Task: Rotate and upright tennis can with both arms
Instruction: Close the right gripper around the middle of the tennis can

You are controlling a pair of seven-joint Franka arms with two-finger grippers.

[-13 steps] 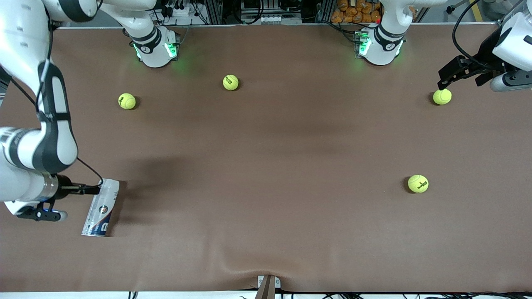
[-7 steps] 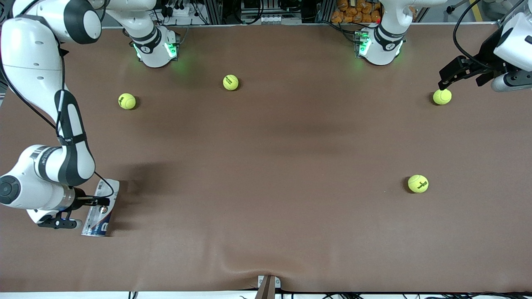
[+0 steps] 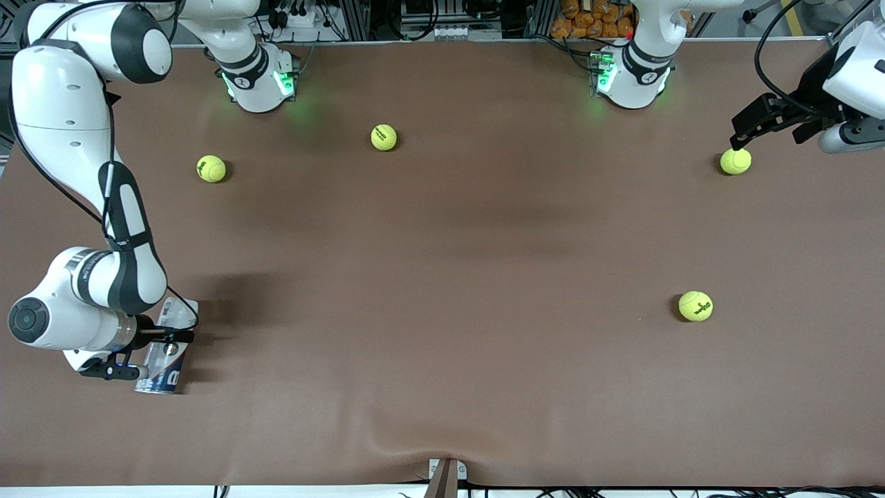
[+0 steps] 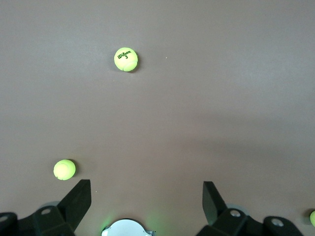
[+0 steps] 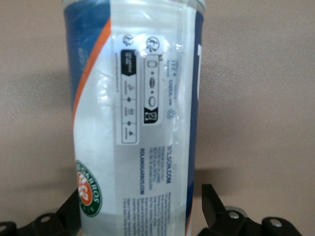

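The tennis can (image 3: 168, 370) lies on its side on the brown table (image 3: 442, 277), at the right arm's end and near the front camera. It is white-silver with navy and orange label marks. My right gripper (image 3: 166, 347) is down over the can's middle. In the right wrist view the can (image 5: 138, 118) fills the frame between the open fingers of the right gripper (image 5: 141, 192), with a gap at one finger. My left gripper (image 3: 745, 131) waits open and empty over a yellow ball (image 3: 735, 160) at the left arm's end. It also shows in the left wrist view (image 4: 146, 185).
Other yellow tennis balls lie loose: one (image 3: 211, 168) and one (image 3: 384, 137) nearer the arm bases, and one (image 3: 695, 306) nearer the front camera. The left wrist view shows three balls (image 4: 126, 59) (image 4: 64, 169). A metal bracket (image 3: 446, 474) sits at the table's front edge.
My right gripper has come down toward the can's middle, and the right arm's elbow has swung in over the table. The left arm has not moved.
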